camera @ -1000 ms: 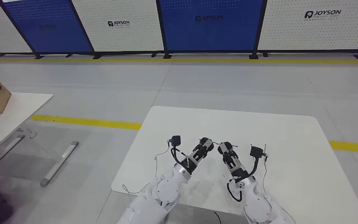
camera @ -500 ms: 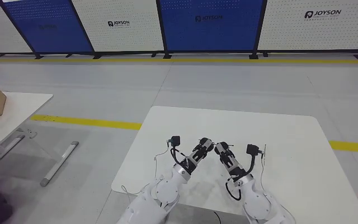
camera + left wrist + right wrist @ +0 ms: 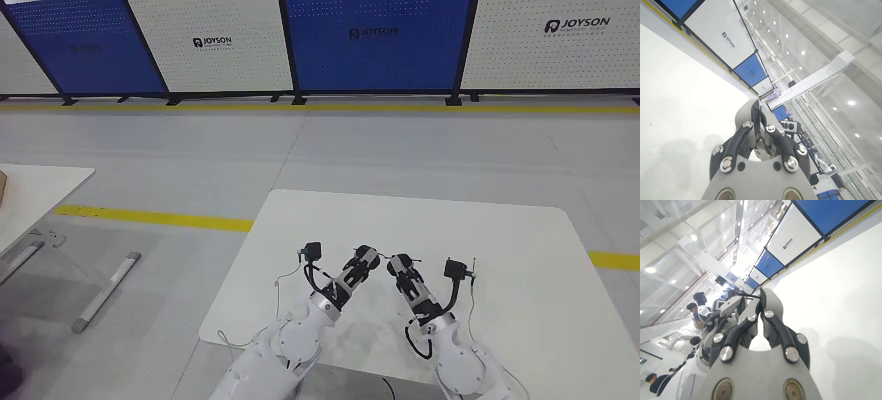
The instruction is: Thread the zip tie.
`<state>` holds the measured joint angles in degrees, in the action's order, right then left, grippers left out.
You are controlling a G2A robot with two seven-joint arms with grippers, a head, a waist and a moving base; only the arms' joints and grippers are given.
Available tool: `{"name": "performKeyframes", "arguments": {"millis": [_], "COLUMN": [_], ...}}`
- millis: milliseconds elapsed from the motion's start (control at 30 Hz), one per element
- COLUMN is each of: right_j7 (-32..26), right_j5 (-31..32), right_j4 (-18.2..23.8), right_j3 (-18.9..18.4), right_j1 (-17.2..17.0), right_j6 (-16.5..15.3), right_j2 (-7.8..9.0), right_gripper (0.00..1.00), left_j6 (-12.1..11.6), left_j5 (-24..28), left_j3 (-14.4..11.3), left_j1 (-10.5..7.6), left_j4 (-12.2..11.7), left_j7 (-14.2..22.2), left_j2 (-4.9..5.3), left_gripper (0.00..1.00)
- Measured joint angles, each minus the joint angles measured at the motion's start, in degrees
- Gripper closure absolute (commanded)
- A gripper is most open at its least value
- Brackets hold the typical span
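**Zip tie strung between two closed grippers, tip to tip**

The right gripper [image 3: 761, 294] has its fingers pressed together at the tips with no gap showing. A thin black strand, the zip tie [image 3: 751, 296], meets them there from the side. The strand runs straight across a short open space to the left gripper [image 3: 366, 256], which sits just beside the right one above the white table [image 3: 500, 230]. The left gripper's fingers are also closed to their tips. From the right wrist view they appear to pinch a darker, thicker bit of the tie, probably the head, though it is too small to be sure.

The tie's long axis therefore lies crosswise from one set of fingertips to the other, roughly level, and both arms are in contact with it. As I judge it, the next move depends on this line. The free tail has to be pointed back along that axis at the slot in the head, so the right fingers need to steer their end toward the left fingers. A small twist in either wrist could send the tail past the slot.
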<state>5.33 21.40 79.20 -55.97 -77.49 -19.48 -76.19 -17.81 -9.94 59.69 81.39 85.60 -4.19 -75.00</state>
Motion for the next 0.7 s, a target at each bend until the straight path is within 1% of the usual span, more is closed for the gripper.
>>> {"name": "performKeyframes", "arguments": {"millis": [133, 333, 367, 400, 500, 533, 600, 667, 700], "right_j7": [0.35, 0.01, -0.04, -0.08, -0.11, -0.11, -0.09, -0.06, -0.05], "right_j5": [0.3, 0.27, 0.27, 0.28, 0.36, 0.41, 0.51, 0.58, 0.61], "right_j4": [0.15, -0.01, -0.03, -0.06, -0.12, -0.16, -0.22, -0.29, -0.31], "right_j3": [-0.2, -0.53, -0.57, -0.62, -0.72, -0.77, -0.84, -0.92, -0.94], "right_j1": [-0.3, -0.31, -0.31, -0.31, -0.32, -0.32, -0.32, -0.33, -0.33], "right_j6": [0.0, 0.0, 0.0, 0.0, 0.0, 0.0, 0.0, 0.0, 0.0], "right_j2": [0.04, 0.01, 0.0, -0.01, -0.05, -0.07, -0.1, -0.15, -0.17], "right_gripper": [1.0, 1.0, 1.0, 1.0, 1.0, 1.0, 1.0, 1.0, 1.0], "left_j6": [0.91, 0.94, 0.92, 0.9, 0.9, 0.91, 0.92, 0.97, 1.0], "left_j5": [-0.89, -0.86, -0.81, -0.77, -0.68, -0.65, -0.64, -0.65, -0.65], "left_j3": [-0.65, -0.91, -0.91, -0.9, -0.86, -0.84, -0.8, -0.75, -0.73], "left_j1": [-0.46, -0.51, -0.48, -0.45, -0.38, -0.35, -0.3, -0.25, -0.23], "left_j4": [-0.47, -0.4, -0.37, -0.32, -0.24, -0.2, -0.16, -0.13, -0.12], "left_j7": [0.34, 0.15, 0.11, 0.06, -0.07, -0.15, -0.25, -0.42, -0.48], "left_j2": [-0.12, -0.23, -0.24, -0.24, -0.26, -0.27, -0.28, -0.29, -0.3], "left_gripper": [1.0, 1.0, 0.92, 0.89, 0.75, 0.65, 0.63, 0.58, 0.58]}}
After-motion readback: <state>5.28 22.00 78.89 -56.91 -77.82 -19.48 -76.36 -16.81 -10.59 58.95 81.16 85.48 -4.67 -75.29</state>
